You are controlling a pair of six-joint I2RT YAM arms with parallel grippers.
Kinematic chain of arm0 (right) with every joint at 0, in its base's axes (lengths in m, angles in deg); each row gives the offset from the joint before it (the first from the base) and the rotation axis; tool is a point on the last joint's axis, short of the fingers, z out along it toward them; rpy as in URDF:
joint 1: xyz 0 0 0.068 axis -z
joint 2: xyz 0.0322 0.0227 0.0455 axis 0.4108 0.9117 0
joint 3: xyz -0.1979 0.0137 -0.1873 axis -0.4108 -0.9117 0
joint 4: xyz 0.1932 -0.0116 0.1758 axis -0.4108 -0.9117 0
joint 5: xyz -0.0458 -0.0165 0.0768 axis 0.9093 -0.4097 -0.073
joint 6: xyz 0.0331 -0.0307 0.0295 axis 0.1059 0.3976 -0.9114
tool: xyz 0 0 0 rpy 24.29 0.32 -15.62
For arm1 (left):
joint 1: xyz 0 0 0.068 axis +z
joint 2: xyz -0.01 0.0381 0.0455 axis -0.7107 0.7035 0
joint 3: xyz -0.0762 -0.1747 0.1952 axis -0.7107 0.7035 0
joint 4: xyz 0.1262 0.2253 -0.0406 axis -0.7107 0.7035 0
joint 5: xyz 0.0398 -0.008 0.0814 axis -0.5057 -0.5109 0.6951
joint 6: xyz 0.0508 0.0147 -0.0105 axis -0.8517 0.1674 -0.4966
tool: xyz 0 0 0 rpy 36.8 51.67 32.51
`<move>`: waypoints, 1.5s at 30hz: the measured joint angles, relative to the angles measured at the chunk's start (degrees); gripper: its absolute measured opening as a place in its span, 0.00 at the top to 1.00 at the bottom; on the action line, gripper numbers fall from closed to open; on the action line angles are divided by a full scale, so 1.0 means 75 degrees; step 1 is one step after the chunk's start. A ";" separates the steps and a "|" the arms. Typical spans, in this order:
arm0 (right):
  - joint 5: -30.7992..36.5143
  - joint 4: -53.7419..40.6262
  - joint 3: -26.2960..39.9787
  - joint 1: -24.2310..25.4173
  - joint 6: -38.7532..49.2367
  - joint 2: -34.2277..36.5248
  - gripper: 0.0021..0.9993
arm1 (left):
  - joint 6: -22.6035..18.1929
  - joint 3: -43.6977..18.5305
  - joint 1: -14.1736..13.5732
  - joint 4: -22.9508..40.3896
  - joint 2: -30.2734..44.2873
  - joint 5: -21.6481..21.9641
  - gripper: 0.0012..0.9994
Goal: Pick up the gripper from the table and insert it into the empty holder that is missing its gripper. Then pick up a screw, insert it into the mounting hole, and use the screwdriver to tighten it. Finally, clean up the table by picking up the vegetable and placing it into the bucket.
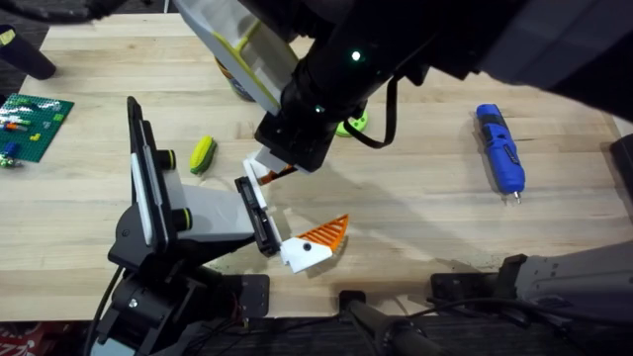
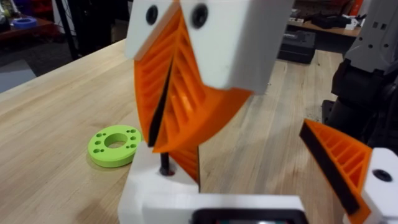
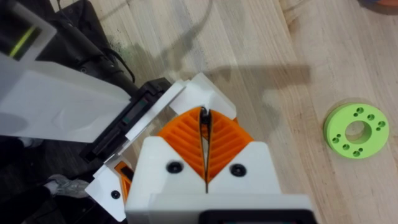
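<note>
The right end effector (image 3: 205,158), pressed together on a small dark screw (image 3: 203,115), hangs directly above the gripper (image 1: 315,243) seated at the holder (image 1: 158,203).

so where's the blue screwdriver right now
In the overhead view the blue screwdriver lies on the table at the far right, apart from the lime-green ring and the holder.

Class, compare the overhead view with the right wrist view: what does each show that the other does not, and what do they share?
Overhead alone: the blue screwdriver, the vegetable and a green brick plate. Right wrist alone: the right claw seen close, its orange pads pressed together. Both: the lime-green ring, the black holder and the wooden table.
</note>
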 joint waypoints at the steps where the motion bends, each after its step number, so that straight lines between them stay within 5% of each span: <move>1: 0.0000 -0.0001 0.0000 -0.0005 -0.0002 0.0000 0.99 | 0.0001 0.0000 0.0000 -0.0005 0.0000 0.0000 0.02; 45: 0.0629 -0.0192 0.0000 -0.0308 -0.0011 0.0009 0.99 | 0.0117 0.0000 0.0000 -0.0002 0.0000 -0.0003 0.02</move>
